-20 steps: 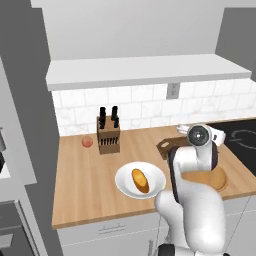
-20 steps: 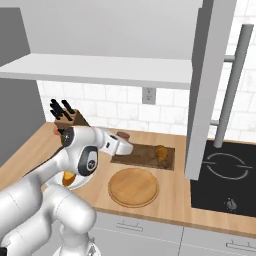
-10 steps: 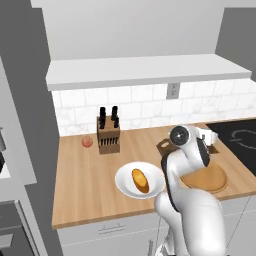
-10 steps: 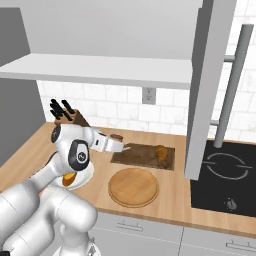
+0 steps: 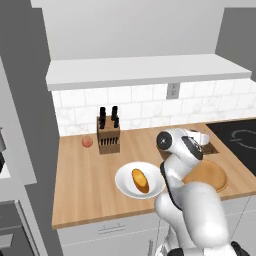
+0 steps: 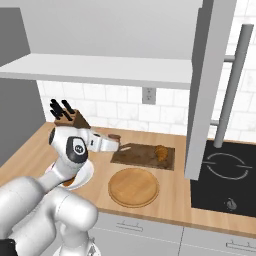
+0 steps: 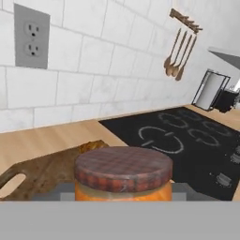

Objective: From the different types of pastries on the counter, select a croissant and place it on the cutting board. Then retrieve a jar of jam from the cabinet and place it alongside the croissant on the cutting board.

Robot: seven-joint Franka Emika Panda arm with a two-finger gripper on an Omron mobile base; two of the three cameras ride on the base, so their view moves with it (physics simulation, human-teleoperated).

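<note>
My gripper (image 6: 116, 145) is shut on the jar of jam (image 7: 123, 174), an orange jar with a brown checked lid. It hangs over the left, handle end of the dark cutting board (image 6: 142, 156), low above it; I cannot tell if it touches. The brown croissant (image 6: 161, 152) lies on the board's right part, and in the hand view the croissant (image 7: 93, 146) peeks from behind the jar. The jar's lid (image 6: 114, 136) shows just past my hand. The golden roll (image 5: 140, 180) rests on a white plate (image 5: 124, 187) on the counter (image 5: 85, 185). The cabinet shelf (image 6: 100, 70) runs overhead.
A round tan wooden plate (image 6: 133, 187) lies in front of the board. A knife block (image 5: 108, 135) and a small pinkish fruit (image 5: 87, 142) stand at the back left. The black cooktop (image 6: 225, 175) lies to the right, beside a grey upright panel (image 6: 205, 90).
The arm's elbow has swung left, and the hand has drawn slightly left with the jar toward the board's handle end. The grip on the jar is unchanged.
</note>
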